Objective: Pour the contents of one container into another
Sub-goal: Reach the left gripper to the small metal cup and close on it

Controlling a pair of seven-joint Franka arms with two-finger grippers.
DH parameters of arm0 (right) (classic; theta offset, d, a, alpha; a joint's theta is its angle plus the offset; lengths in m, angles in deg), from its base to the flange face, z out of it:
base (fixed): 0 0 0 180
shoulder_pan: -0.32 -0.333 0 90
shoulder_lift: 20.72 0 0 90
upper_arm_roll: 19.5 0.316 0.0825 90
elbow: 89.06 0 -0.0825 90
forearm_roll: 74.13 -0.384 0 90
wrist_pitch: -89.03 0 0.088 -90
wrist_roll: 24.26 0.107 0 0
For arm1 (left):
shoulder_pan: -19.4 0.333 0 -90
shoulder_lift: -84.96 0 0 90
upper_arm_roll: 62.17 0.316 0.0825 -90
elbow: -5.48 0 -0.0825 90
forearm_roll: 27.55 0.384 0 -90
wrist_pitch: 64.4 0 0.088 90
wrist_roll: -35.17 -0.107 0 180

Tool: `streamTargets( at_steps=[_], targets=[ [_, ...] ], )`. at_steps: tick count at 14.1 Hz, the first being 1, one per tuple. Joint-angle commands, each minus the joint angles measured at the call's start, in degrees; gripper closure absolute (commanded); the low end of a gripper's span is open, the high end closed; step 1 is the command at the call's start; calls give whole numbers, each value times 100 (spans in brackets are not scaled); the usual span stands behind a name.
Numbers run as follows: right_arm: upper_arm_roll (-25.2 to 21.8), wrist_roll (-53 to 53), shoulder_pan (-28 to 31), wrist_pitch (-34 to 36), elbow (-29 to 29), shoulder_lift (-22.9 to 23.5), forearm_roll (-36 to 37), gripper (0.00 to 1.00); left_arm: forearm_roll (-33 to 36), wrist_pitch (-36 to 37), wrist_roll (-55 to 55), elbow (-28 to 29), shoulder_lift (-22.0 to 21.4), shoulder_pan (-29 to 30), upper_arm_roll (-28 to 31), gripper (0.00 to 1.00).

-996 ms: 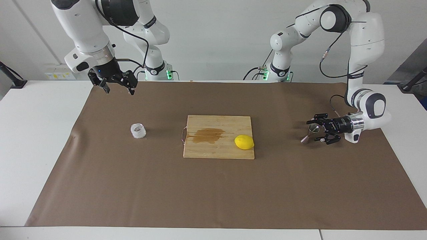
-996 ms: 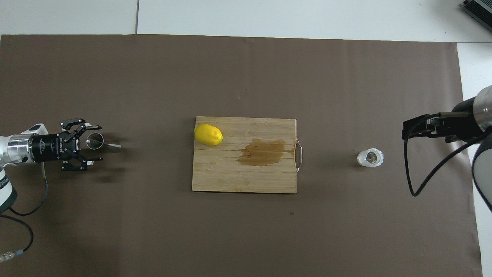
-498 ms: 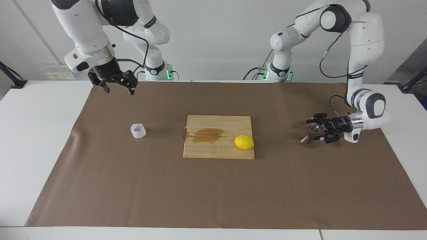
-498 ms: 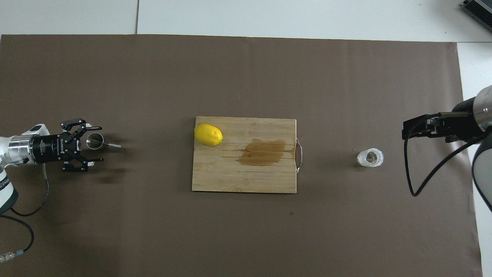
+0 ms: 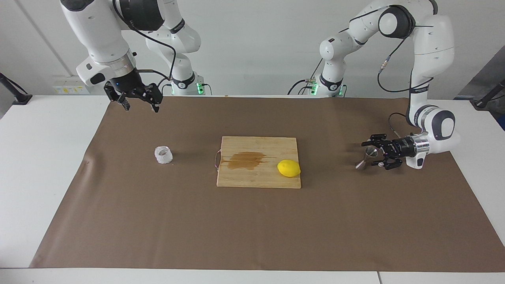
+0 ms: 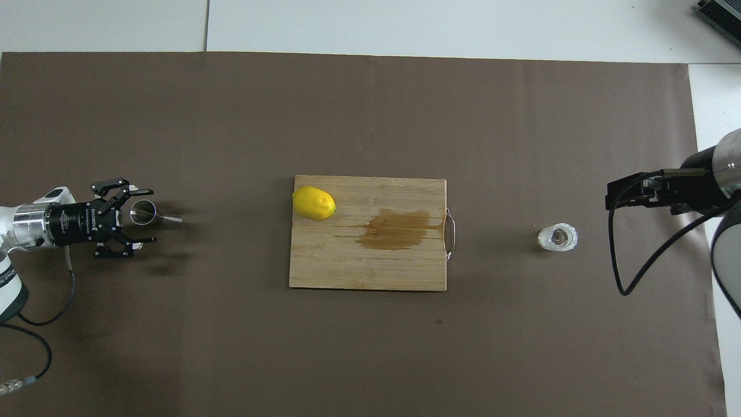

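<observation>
The steel jigger (image 5: 367, 155) stands on the brown mat toward the left arm's end of the table, and it also shows in the overhead view (image 6: 143, 212). My left gripper (image 5: 375, 152) lies level just above the mat, open, with the jigger between its spread fingers (image 6: 134, 191) and no visible touch. The whitish crinkled cup (image 5: 163, 154) stands toward the right arm's end, with something dark inside (image 6: 557, 238). My right gripper (image 5: 141, 107) is open and empty, raised over the mat's edge near the robots.
A wooden cutting board (image 5: 258, 177) lies mid-table with a brown wet stain (image 6: 396, 229) and a yellow lemon (image 5: 288, 168) on it. A brown mat (image 5: 252, 236) covers most of the white table.
My left gripper has not moved, still open around the jigger. The right arm, the cup and the jigger have not moved.
</observation>
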Motion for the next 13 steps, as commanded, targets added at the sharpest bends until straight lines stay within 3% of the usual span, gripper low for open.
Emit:
streamTargets(
  at_steps=[1, 6, 10, 13],
  targets=[
    [49, 84, 68, 30, -43, -78, 13, 0, -123, 42, -41, 169, -121, -4, 34, 7],
    [49, 84, 68, 30, -43, -78, 13, 0, -158, 42, -41, 169, -112, -13, 34, 21],
    [49, 84, 68, 30, -43, -78, 13, 0, -176, 42, -32, 161, -112, -13, 34, 49],
    [49, 84, 68, 30, -43, -78, 13, 0, -211, 42, 3, 152, -112, -13, 34, 57]
  ],
)
